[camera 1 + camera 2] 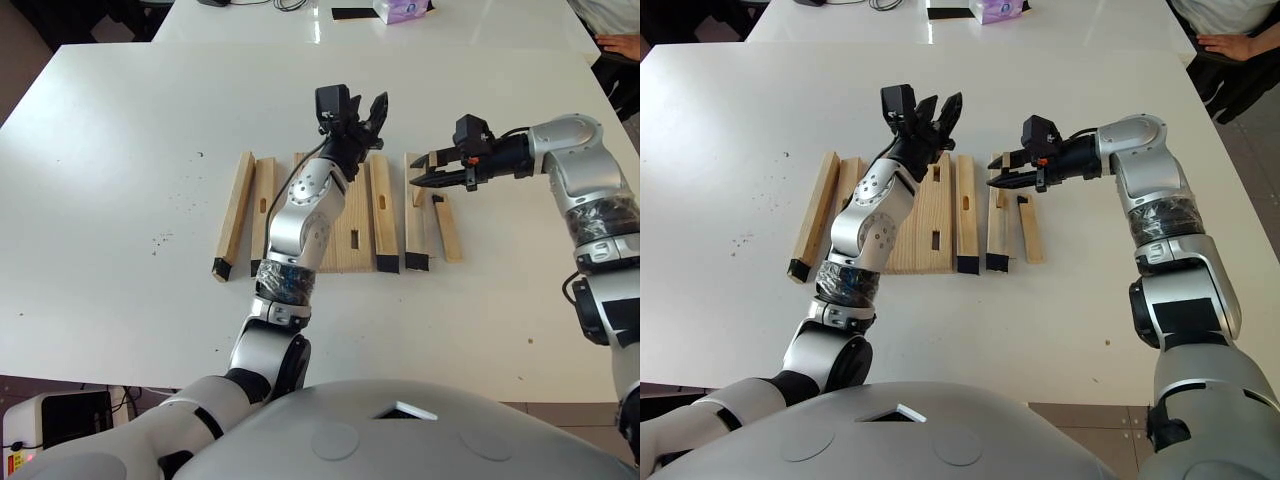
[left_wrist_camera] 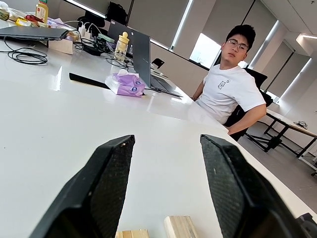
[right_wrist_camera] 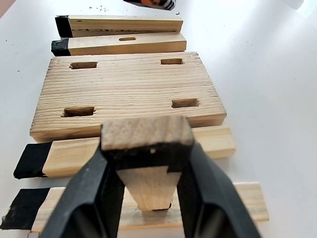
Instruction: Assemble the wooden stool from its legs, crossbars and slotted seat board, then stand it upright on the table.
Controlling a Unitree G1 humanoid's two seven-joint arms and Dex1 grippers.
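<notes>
White table (image 1: 120, 150) has all the parts laid flat, except one crossbar standing in a leg's slot. The seat board (image 3: 129, 91) lies just past the right gripper (image 1: 420, 181) tip, four slots up, and directly under the left forearm. There are two legs (image 1: 398, 215) right below the right gripper, between it and the board, and two more legs (image 1: 248, 210) on the board's far side, well away from it. One short crossbar (image 1: 447, 228) is on the table just beside the right gripper, towards that arm. The right gripper is clenched on another crossbar (image 3: 146, 133), held by its end and standing in a leg's slot. The left gripper (image 2: 167, 140) has its fingers spread with nothing in them, parked in the air over the board's far edge. I read this as the first joint: crossbar picked and inserted. Next move probably needs the right gripper to open and let go of the crossbar. The legs are loose, so this one could still slide. Watch for the crossbar cocking in the grip.
</notes>
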